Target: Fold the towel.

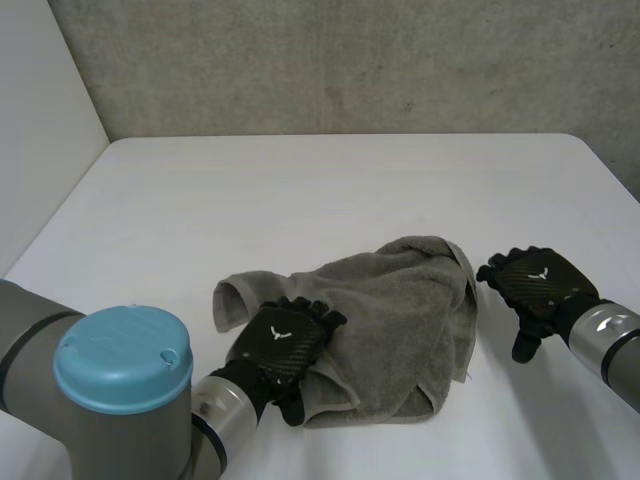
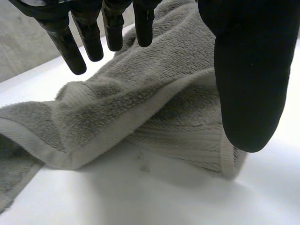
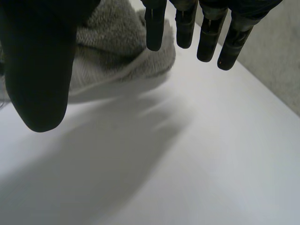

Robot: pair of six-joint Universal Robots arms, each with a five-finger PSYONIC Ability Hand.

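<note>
Over the near left part of the towel (image 1: 400, 320), the left hand's (image 1: 280, 345) fingers (image 2: 77, 51) hang straight and spread, well clear of the thumb (image 2: 248, 84), and grip nothing. Whether they touch the pile or hover just above it I cannot tell. That hand hides the towel's edge beneath it, and the folds bury how many layers lie under the top one. The right hand's (image 1: 535, 285) fingers (image 3: 154, 28) are likewise straight and loose, holding nothing, over bare table (image 3: 187, 140) just beside the towel's right edge.

The grey towel lies crumpled near the front middle of the white table. Its longer run goes left to right, and a rolled-over flap sticks out to the left. The left arm (image 1: 110, 385) cuts off the table's near left corner.
</note>
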